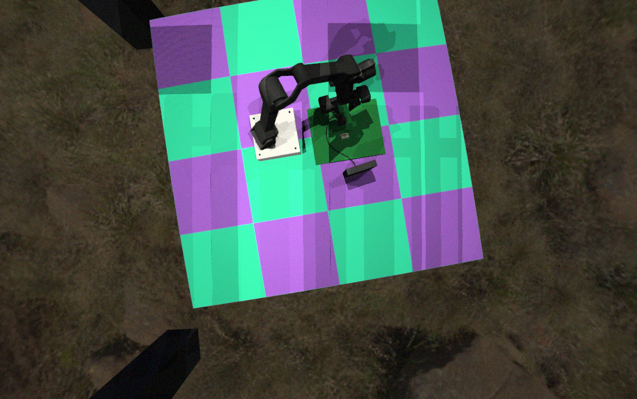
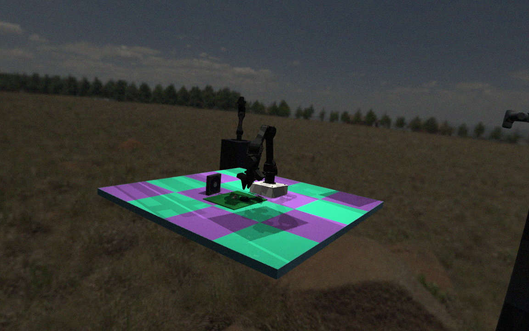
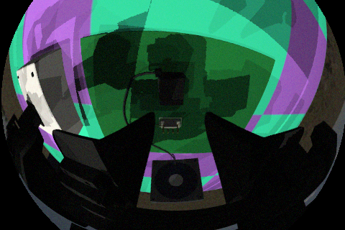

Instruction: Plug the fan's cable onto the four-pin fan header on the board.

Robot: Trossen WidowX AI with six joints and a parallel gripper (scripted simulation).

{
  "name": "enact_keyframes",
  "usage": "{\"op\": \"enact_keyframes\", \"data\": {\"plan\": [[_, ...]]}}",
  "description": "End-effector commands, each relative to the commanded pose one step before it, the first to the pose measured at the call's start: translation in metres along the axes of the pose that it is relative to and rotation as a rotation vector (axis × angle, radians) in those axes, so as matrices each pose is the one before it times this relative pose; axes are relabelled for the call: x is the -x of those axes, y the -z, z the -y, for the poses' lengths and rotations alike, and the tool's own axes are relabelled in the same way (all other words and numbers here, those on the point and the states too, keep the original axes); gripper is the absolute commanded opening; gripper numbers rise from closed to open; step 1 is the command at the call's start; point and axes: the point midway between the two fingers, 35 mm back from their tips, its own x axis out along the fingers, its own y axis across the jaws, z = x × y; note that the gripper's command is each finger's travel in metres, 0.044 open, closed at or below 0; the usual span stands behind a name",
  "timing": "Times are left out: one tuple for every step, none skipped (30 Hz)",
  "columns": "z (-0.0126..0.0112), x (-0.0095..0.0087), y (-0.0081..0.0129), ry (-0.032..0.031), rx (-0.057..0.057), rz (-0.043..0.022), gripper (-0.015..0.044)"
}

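The fan's black plug lies on the green board. Its thin cable curves around one side to the black fan, which stands upright just off the board's edge. The pale four-pin header is on the board between plug and fan, apart from the plug. My gripper is partly open and empty, pointing down above the board near the plug. In the top view the arm hides part of the fingers.
The arm's white base block is beside the board. A thin dark strip lies between base and board. All stand on the purple and green chequered table. Dark arm shadows cross the board.
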Motion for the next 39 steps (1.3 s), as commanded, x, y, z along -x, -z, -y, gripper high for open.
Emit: {"op": "enact_keyframes", "data": {"plan": [[-0.0073,-0.0279,-0.00554,-0.02739,0.0045,-0.01236,0.021],[0.0,0.0,0.0,0.0,0.0,0.0,0.021],[0.0,0.0,0.0,0.0,0.0,0.0,0.021],[0.00002,-0.00026,-0.00007,0.0,0.0,0.0,0.021],[0.00003,-0.00051,-0.00014,0.0,0.0,0.0,0.021],[0.00005,-0.00078,-0.00021,0.0,0.0,0.0,0.021],[0.00006,-0.00101,-0.00026,0.0,0.0,0.0,0.021],[0.00006,-0.00124,-0.00032,0.0,0.0,0.0,0.021],[0.00007,-0.00144,-0.00038,0.0,0.0,0.0,0.021],[0.00006,-0.00156,-0.0004,0.0,0.0,0.0,0.021],[0.00006,-0.00158,-0.00041,0.0,0.0,0.0,0.021],[0.00005,-0.00158,-0.00041,0.0,0.0,0.0,0.021],[0.00004,-0.00158,-0.0004,0.0,0.0,0.0,0.021],[0.00003,-0.00158,-0.0004,0.0,0.0,0.0,0.021],[0.00002,-0.00158,-0.0004,-0.00001,0.0,0.0,0.021],[0.00001,-0.00158,-0.0004,-0.00001,0.0,0.0,0.021],[0.0,-0.00158,-0.00039,-0.00001,0.0,0.0,0.021],[0.0,-0.00158,-0.00039,-0.00001,0.0,0.0,0.021],[-0.00001,-0.00158,-0.00039,-0.00001,0.0,0.0,0.021],[-0.00002,-0.00157,-0.00039,-0.00001,0.0,-0.00001,0.021],[-0.00003,-0.00157,-0.00038,-0.00001,0.0,-0.00001,0.021],[-0.00004,-0.00157,-0.00038,-0.00001,0.0,-0.00001,0.021],[-0.00005,-0.00157,-0.00038,-0.00001,0.0,-0.00001,0.021],[-0.00006,-0.00157,-0.00038,-0.00001,0.0,-0.00001,0.021],[-0.00006,-0.00157,-0.00037,-0.00001,0.0,-0.00001,0.021],[-0.00007,-0.00157,-0.00037,-0.00001,0.0,-0.00001,0.021],[-0.00008,-0.00157,-0.00037,-0.00001,0.0,-0.00001,0.021],[-0.00009,-0.00157,-0.00037,-0.00002,0.0,-0.00001,0.021],[-0.0001,-0.00156,-0.00037,-0.00002,0.0,-0.00001,0.021],[-0.00009,-0.00125,-0.00029,-0.00001,0.0,-0.00001,0.021],[-0.00005,-0.00076,-0.00018,-0.00001,0.0,0.0,0.021],[-0.00002,-0.00025,-0.00006,0.0,0.0,0.0,0.021],[0.0,0.0,0.0,0.0,0.0,0.0,0.021],[0.0,0.0,0.0,0.0,0.0,0.0,0.021],[0.00129,0.00245,-0.00058,0.00188,0.0023,0.00617,0.0184],[0.0,0.0,0.0,0.0,0.0,0.0,0.0157],[0.0,0.0,0.0,0.0,0.0,0.0,0.0131],[0.0,0.0,0.0,0.0,0.0,0.0,0.0105],[0.0,0.0,0.0,0.0,0.0,0.0,0.0098]]}}
